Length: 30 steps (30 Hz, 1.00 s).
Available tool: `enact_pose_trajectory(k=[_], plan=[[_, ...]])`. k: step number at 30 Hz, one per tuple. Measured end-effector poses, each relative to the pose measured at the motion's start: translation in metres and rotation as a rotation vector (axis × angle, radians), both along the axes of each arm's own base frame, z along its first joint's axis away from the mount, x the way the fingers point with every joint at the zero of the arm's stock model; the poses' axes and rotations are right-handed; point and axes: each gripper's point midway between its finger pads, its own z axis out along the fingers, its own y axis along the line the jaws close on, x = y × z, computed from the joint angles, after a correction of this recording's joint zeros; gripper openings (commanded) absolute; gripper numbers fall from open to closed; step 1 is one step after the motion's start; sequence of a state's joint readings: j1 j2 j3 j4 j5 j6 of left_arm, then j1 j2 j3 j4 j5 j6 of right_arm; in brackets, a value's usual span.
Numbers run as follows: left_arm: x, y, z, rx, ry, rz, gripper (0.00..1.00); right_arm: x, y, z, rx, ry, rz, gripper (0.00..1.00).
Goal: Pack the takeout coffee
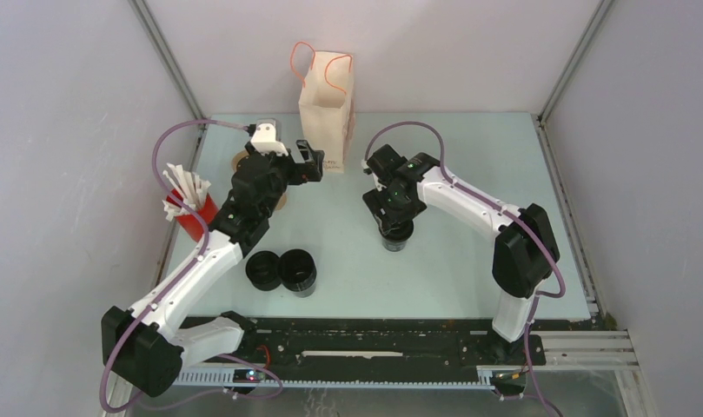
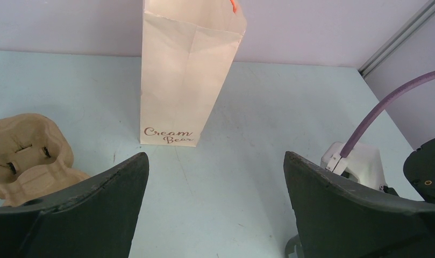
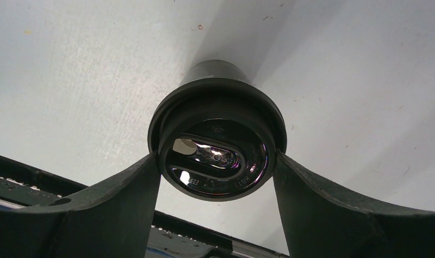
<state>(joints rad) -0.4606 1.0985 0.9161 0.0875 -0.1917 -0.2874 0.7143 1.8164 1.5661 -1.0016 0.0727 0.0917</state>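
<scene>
Pale blue-green table top (image 1: 469, 156), grey walls on three sides.

Takeout coffee: small black cylindrical cup with round black lid (image 3: 218, 91), upright on the table right of centre, well apart from everything else.

Right gripper (image 3: 215, 158) directly above it, pointing down. Fingers (image 3: 123, 199) spread wide, one tip at each side of the lid rim, seemingly touching. Cannot tell whether they press or only flank it. Cup base on the table.

Left gripper (image 2: 215, 158) reaches to far centre, just near of the bag; jaws fully apart, nothing between them.

Cream paper bag with orange cord handles (image 2: 183, 80), printed "Cream Bear", upright at far centre.

Brown moulded-pulp cup carrier (image 2: 27, 150) at far left, left of the bag. No cup in the pockets in view; partly hidden under the left arm in the top view.

Open black cup (image 1: 262, 269) and loose black lid lie side by side near centre-left, touching or nearly so.

Red cup (image 1: 194, 221) with white sticks (image 1: 184, 187) at the left edge.
</scene>
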Motion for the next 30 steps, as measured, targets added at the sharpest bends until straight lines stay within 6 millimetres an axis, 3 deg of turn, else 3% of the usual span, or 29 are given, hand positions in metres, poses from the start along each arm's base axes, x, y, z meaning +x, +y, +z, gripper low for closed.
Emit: enact_pose_trajectory(k=[12, 20, 24, 30], plan=[[0.0, -0.001, 0.0, 0.0, 0.0, -0.004, 1.0, 0.001, 0.001, 0.001, 0.007, -0.004, -0.001, 0.99], [-0.002, -0.006, -0.002, -0.008, 0.012, -0.034, 1.0, 0.004, -0.001, 0.011, 0.029, -0.028, -0.011, 1.0], [-0.002, -0.015, -0.015, -0.013, 0.065, -0.071, 1.0, 0.006, -0.004, 0.031, 0.069, -0.069, -0.024, 0.99], [-0.013, -0.046, -0.033, -0.09, 0.198, -0.214, 1.0, 0.003, -0.021, 0.09, 0.304, -0.173, -0.087, 0.88]])
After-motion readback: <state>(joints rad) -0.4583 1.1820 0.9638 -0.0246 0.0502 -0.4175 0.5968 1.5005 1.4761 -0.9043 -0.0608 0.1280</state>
